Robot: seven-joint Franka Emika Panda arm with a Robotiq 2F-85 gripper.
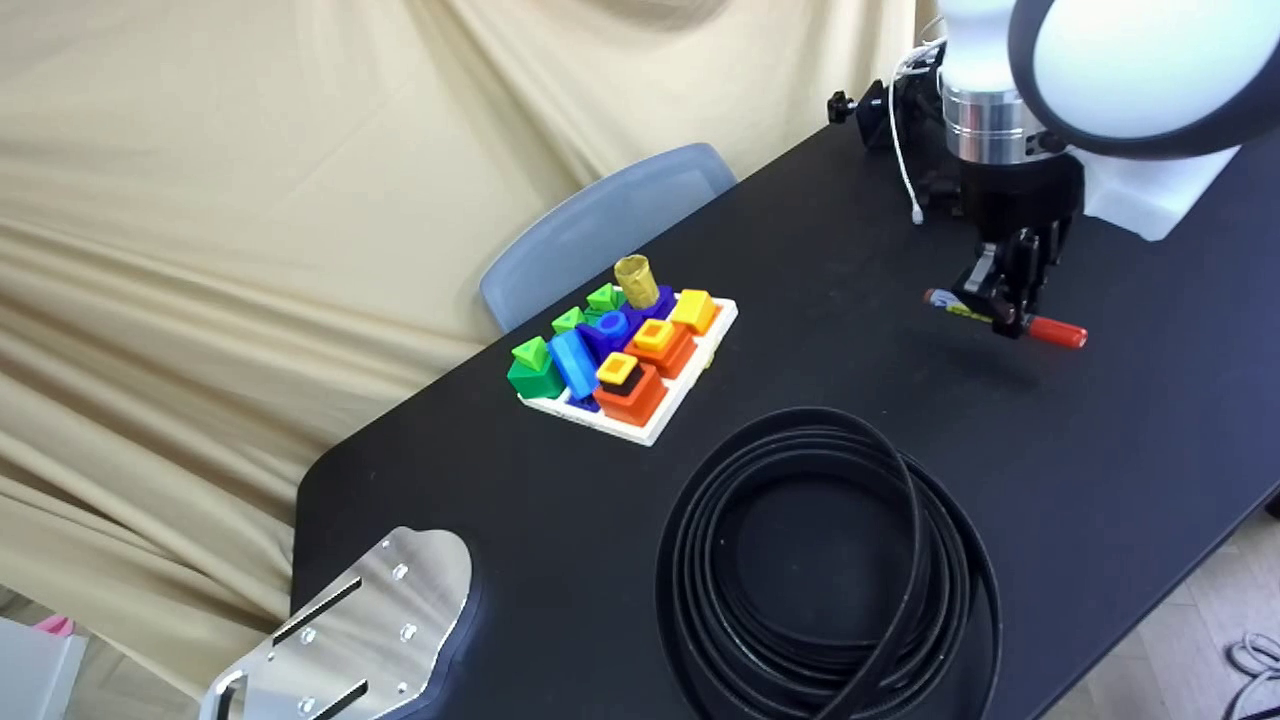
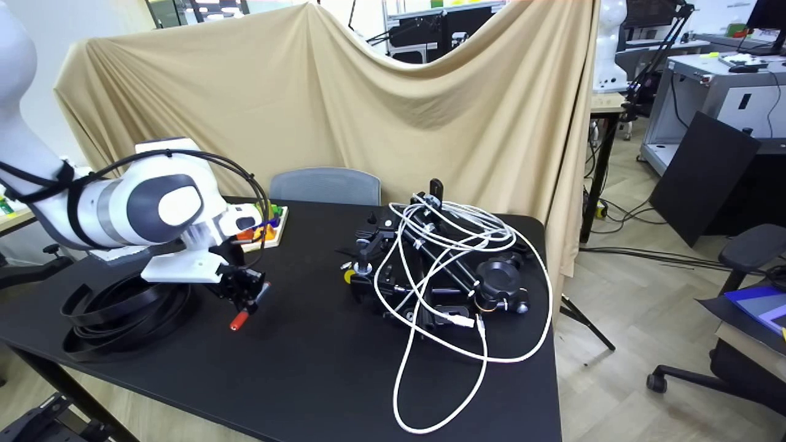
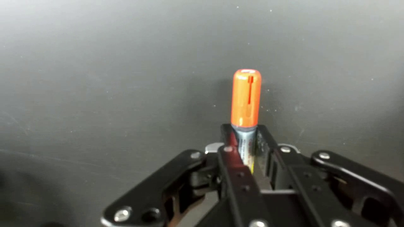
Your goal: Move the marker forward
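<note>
We have a hold here: the tool [image 3: 245, 135] is closed right down on the marker [image 3: 247, 116], fingers [image 3: 232, 157] either side of it, the red cap [image 3: 246, 96] poking out past the tips in the wrist view. And it looks airborne, with what we take for its shadow [image 1: 1000, 372] on the bench [image 1: 820, 330] below; the blocks [image 1: 612, 328] and the coil [image 1: 690, 560] both lie apart from it. So the grasp is done and, by our reading, the lift too. What's left? Whatever remains of the carry forward, the lowering, the release, and that release certainly isn't made, not with the marker pinched like this. How much of the forward run is covered we can't say: no finish spot shows, and even which way counts as forward is our guess, probably out along the bench from the arm [image 2: 144, 215]. If that's right, we want any carry still to come kept steady, a soft touchdown with the marker lying flat, and only then the tool letting go.
</note>
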